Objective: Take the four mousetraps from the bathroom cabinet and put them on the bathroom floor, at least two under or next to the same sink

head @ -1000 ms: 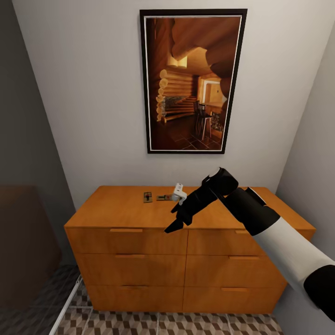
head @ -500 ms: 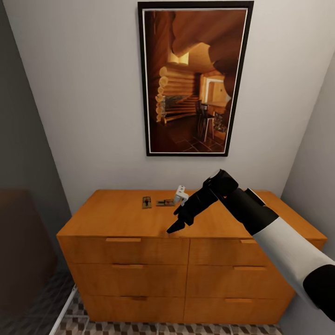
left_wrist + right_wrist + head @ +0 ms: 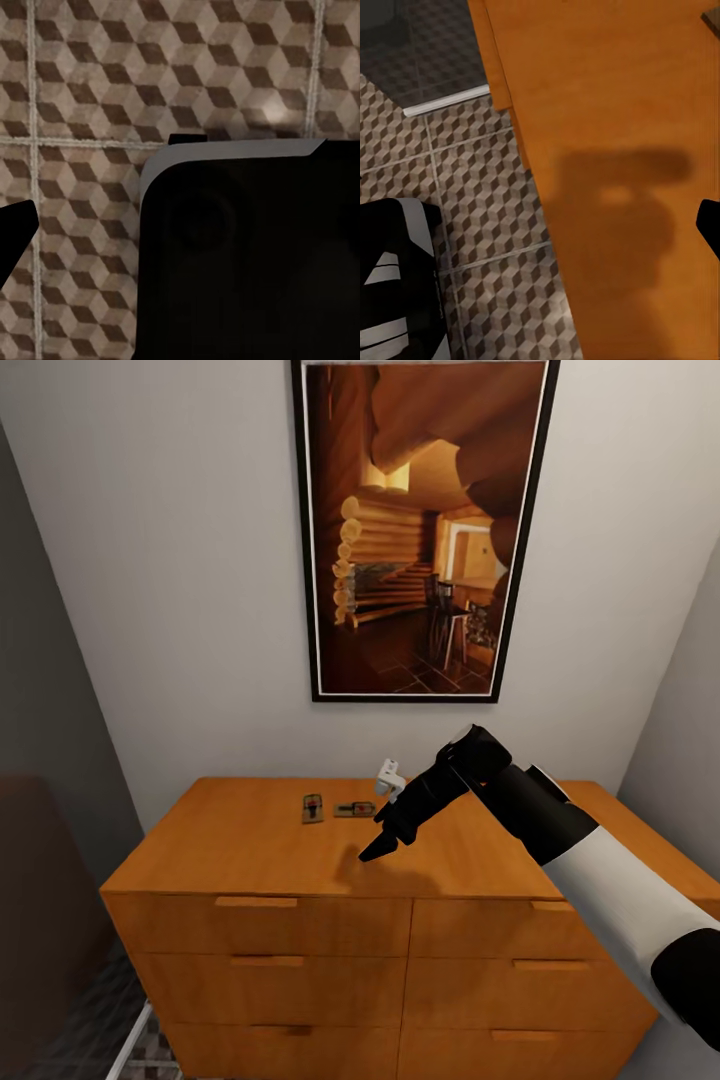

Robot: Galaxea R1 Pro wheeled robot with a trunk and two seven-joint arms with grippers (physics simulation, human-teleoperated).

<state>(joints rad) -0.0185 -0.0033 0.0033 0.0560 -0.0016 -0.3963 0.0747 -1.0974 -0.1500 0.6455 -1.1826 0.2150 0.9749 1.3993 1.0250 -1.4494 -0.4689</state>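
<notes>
Two mousetraps (image 3: pixel 313 808) (image 3: pixel 354 810) lie side by side on the flat top of the orange-brown cabinet (image 3: pixel 250 840), towards its back. My right gripper (image 3: pixel 380 849) hangs just above the cabinet top, a little in front and to the right of them, fingers apart with nothing between. In the right wrist view the cabinet top (image 3: pixel 607 112) carries the gripper's shadow, with one fingertip (image 3: pixel 709 225) at the picture's edge. The left wrist view looks down on the cube-pattern bathroom floor (image 3: pixel 90 75), one fingertip (image 3: pixel 15 232) at the edge. The other mousetraps and the sink are out of view.
A tall framed picture (image 3: pixel 420 530) hangs on the wall behind the cabinet. Walls close in on both sides. My dark base (image 3: pixel 397 277) stands on the floor tiles (image 3: pixel 487 195) right before the cabinet front; a black body part (image 3: pixel 247 255) covers much of the left wrist view.
The head camera has come closer to the cabinet. The right gripper, earlier in front of the drawer fronts, now hangs over the cabinet top. The mousetraps have not moved.
</notes>
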